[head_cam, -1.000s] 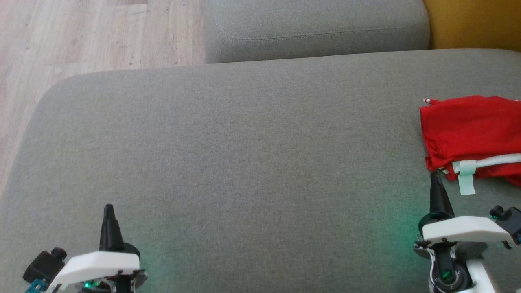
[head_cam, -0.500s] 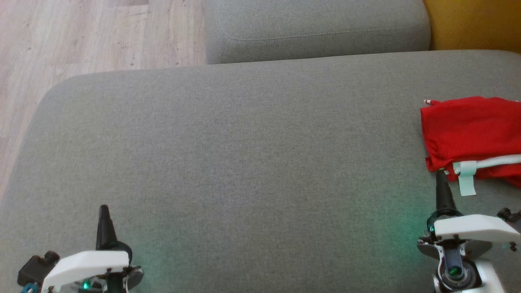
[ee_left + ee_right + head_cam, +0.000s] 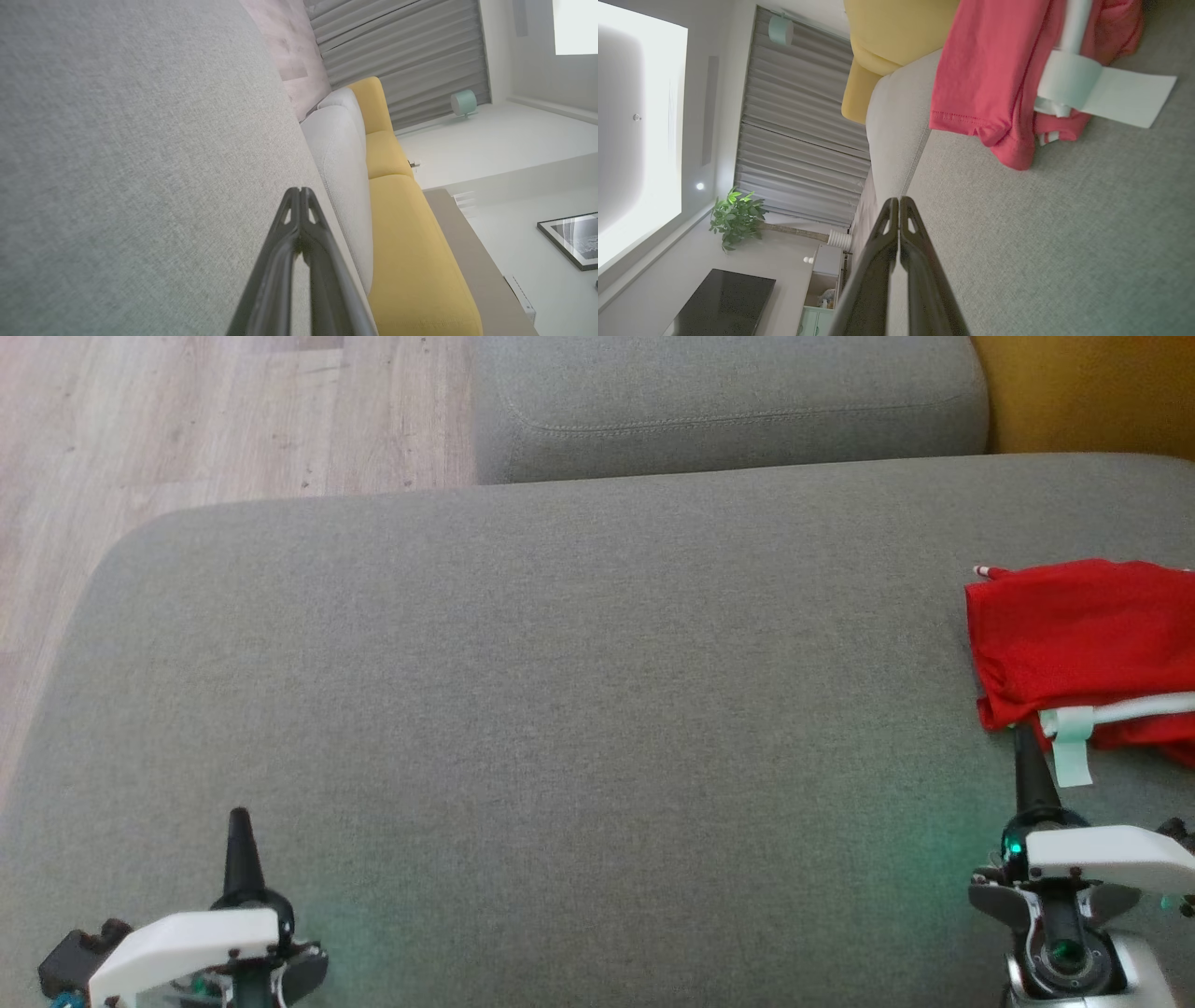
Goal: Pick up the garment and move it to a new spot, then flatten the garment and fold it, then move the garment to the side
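**A:** What is the biggest thing in front of the robot?

**B:** The grey sofa seat (image 3: 579, 709). It spreads under both grippers and far ahead of them. Beyond the seat, ahead of the left gripper (image 3: 239, 821), there is the wooden floor (image 3: 187, 420). A second grey cushion (image 3: 728, 401) lies at the far edge of the seat, and a yellow cushion (image 3: 1083, 392) is far ahead of the right gripper (image 3: 1021, 735).

**A:** And where is the garment?

**B:** The red garment (image 3: 1074, 635) lies on the seat, folded into a rough bundle. It is directly ahead of the right gripper and a little to its right. It is well apart from the left gripper. In the right wrist view the garment (image 3: 994, 70) is near the fingertips, but some bare seat is between them.

**A:** How do the grippers stand?

**B:** Both have their two dark fingers pressed together, and nothing is between them. The left wrist view shows this for the left gripper (image 3: 299, 191), and the right wrist view for the right gripper (image 3: 897, 200).

**A:** Any small things?

**B:** A white band (image 3: 1139, 707) runs along the near edge of the garment. A pale green label (image 3: 1071, 751) hangs from it onto the seat, just beside the right gripper's tip.
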`<state>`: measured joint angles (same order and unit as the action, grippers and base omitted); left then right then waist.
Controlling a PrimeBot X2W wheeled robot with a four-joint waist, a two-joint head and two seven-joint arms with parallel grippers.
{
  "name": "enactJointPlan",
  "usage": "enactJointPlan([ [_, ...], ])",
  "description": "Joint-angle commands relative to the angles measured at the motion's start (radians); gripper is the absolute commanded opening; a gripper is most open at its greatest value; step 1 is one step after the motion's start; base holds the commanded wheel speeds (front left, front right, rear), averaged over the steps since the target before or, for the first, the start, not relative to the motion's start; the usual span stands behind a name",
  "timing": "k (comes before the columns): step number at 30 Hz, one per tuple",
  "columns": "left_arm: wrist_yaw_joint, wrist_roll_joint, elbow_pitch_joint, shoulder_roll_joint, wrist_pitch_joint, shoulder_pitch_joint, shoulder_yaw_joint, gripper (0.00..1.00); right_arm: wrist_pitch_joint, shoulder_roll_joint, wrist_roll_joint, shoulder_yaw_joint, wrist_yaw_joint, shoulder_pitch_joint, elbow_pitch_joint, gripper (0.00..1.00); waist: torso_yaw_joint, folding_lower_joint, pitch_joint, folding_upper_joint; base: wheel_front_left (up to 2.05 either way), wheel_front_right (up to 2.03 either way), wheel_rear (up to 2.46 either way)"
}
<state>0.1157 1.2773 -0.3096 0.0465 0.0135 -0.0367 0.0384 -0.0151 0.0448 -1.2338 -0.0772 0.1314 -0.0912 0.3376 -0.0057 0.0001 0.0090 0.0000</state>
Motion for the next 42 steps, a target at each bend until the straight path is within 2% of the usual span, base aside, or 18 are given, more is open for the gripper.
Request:
enactJointPlan([
  [1, 0.008, 0.017, 0.038, 0.003, 0.006, -0.06, 0.038, 0.0, -0.007, 0.004, -0.023, 0.009, -0.001, -0.025, -0.039, 0.0, 0.0, 0.0, 0.0, 0.0, 0.0, 0.0, 0.0],
  [31, 0.015, 0.325, 0.063, 0.004, 0.098, -0.071, 0.075, 0.0, -0.096, 0.005, -0.367, -0.036, -0.001, -0.017, -0.092, 0.0, 0.006, -0.0001, -0.006, 0.0, 0.0, 0.0, 0.0],
  [42, 0.015, 0.331, 0.064, 0.004, 0.1, -0.071, 0.076, 0.0, -0.098, 0.005, -0.375, -0.037, -0.001, -0.017, -0.093, 0.0, 0.006, -0.0001, -0.006, 0.0, 0.0, 0.0, 0.0],
])
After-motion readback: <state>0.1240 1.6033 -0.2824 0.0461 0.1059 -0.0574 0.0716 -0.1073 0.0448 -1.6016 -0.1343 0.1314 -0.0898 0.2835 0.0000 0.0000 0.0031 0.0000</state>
